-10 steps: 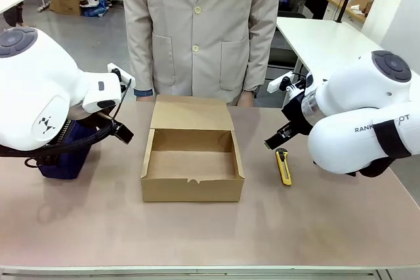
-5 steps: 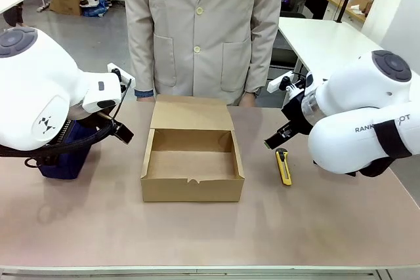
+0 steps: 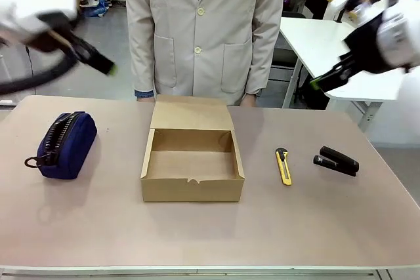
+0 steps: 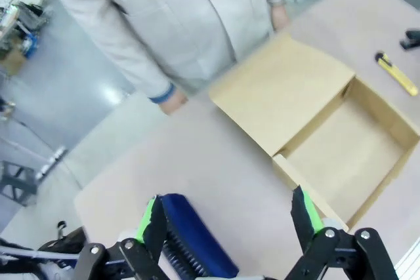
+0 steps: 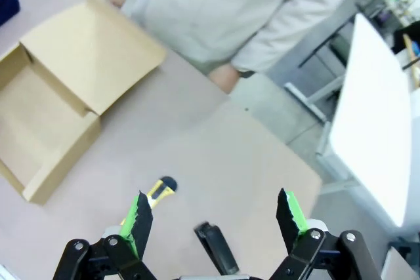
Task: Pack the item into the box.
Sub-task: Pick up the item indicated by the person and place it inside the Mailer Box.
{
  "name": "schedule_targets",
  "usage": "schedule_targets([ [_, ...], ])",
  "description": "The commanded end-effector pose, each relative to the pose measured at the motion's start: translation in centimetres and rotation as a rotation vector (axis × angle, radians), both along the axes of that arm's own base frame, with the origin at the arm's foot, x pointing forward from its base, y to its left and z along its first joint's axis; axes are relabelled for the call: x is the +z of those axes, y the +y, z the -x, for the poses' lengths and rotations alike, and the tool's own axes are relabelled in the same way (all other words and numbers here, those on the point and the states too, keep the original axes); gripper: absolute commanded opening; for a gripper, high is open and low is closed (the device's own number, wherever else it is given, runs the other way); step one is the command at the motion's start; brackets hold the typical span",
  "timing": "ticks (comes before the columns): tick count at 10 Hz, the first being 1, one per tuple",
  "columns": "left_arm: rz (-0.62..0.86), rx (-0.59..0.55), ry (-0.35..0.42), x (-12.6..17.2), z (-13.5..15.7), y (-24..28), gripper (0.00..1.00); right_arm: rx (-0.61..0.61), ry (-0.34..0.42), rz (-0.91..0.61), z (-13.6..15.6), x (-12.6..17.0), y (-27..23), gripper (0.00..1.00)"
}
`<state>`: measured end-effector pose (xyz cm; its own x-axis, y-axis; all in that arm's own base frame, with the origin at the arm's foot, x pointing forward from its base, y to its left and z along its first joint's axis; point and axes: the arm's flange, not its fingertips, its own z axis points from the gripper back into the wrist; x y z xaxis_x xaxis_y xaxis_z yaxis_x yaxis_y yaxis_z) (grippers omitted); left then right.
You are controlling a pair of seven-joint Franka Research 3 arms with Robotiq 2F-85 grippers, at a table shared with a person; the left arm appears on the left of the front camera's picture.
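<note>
Plainly the packing is not yet under way: the yellow utility knife (image 3: 283, 166) lies flat on the surface (image 3: 197, 234), a little to the right of the box (image 3: 190, 162) and apart from it, with the black stapler (image 3: 336, 160) near it on the side away from the box. The box stands in the middle, its flap lid folded back toward the person (image 3: 203, 31), and its inside is bare. The navy pouch (image 3: 64, 143) sits well off to the left.

Both pairs hang high above the surface, the left jaws over the left end and the right jaws over the right end, each spread wide with nothing between the green pads (image 5: 138, 222). As I judge it, the step in hand is the drawing back from the table, and the right jaws are the pair nearer the knife.

In the right wrist view the knife shows low in the frame, its black tip peeking out beside one pad and the rest hidden behind that finger. It lies far below the jaws, not between them. The next move calls for the right jaws to draw further back, away from the knife; to grasp it, they would have to descend over its middle, turn so the pads straddle its slim width, and close low against the surface, keeping off the stapler nearby
</note>
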<state>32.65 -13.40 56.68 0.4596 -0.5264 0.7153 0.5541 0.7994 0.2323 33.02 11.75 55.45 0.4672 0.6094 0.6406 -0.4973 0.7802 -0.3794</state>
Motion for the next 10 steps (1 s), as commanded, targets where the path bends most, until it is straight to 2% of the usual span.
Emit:
schedule_targets([
  [1, -0.027, -0.026, 0.072, -4.4, -2.7, -1.3, 1.00, 0.023, 0.037, -0.010, -2.0, -2.8, 1.3, 1.00],
  [2, -0.027, -0.026, 0.072, -4.4, -2.7, -1.3, 1.00, 0.023, 0.037, -0.010, -2.0, -2.8, 1.3, 1.00],
  [3, -0.001, 0.006, -0.008, 0.9, 1.0, 0.4, 1.00, -0.002, -0.004, 0.000, 0.6, 0.5, -0.2, 1.00],
  [4, 0.065, -0.116, 0.223, 0.3, 0.2, 0.9, 1.00, 0.027, 0.115, -0.124, 0.3, 0.4, -1.7, 1.00],
  [5, 0.146, -0.179, 0.458, 0.3, -0.3, 3.1, 1.00, -0.178, 0.279, -0.313, -0.2, 1.0, -4.7, 1.00],
  [6, 0.300, -0.119, 0.802, 0.5, -1.4, 6.2, 1.00, -0.343, 0.498, -0.531, -0.6, 1.8, -8.9, 1.00],
  [7, 0.419, -0.094, 0.927, 0.1, -2.0, 8.9, 1.00, -0.454, 0.635, -0.680, -1.0, 1.7, -12.9, 1.00],
  [8, 0.611, -0.130, 0.980, -0.1, -2.3, 11.7, 1.00, -0.361, 0.772, -0.837, -1.1, 1.3, -16.6, 1.00],
  [9, 0.838, -0.145, 0.960, -0.2, -2.2, 15.3, 1.00, -0.334, 0.848, -0.981, -1.4, 0.5, -20.0, 1.00],
  [10, 1.045, -0.159, 0.923, -1.2, -1.4, 19.4, 1.00, -0.322, 0.911, -1.193, -1.7, -0.5, -24.1, 1.00],
])
